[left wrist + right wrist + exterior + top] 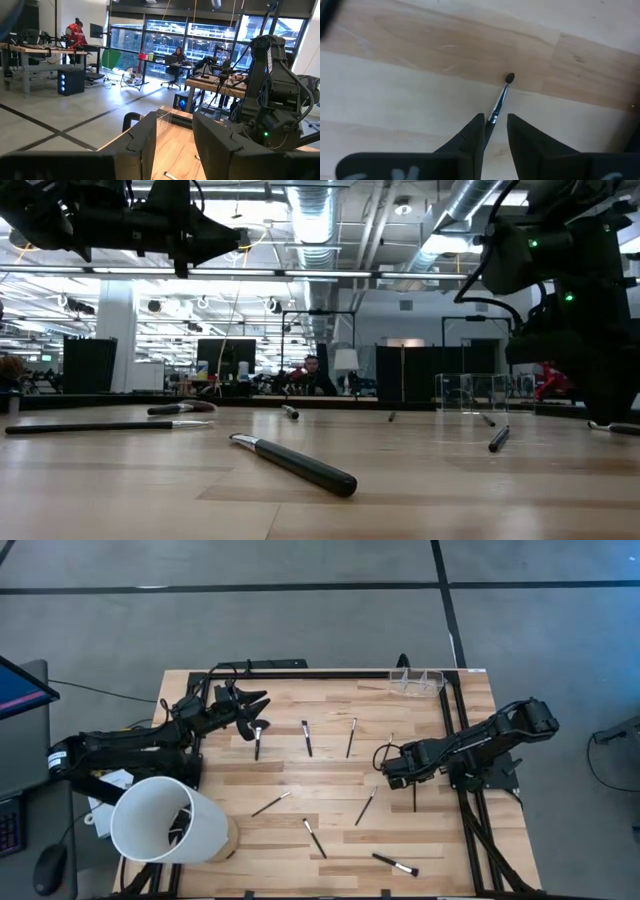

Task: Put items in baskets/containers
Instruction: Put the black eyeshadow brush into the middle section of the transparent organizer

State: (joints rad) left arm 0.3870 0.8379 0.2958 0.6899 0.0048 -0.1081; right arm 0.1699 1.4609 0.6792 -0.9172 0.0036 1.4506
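Fingers of the right gripper (494, 131) straddle a makeup brush (503, 95), its handle between them; left fingers (142, 140) apart.

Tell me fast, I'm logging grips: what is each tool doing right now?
Left tool: open, empty, raised above the table.
Right tool: closing around a thin dark-tipped makeup brush; firm hold cannot be told.
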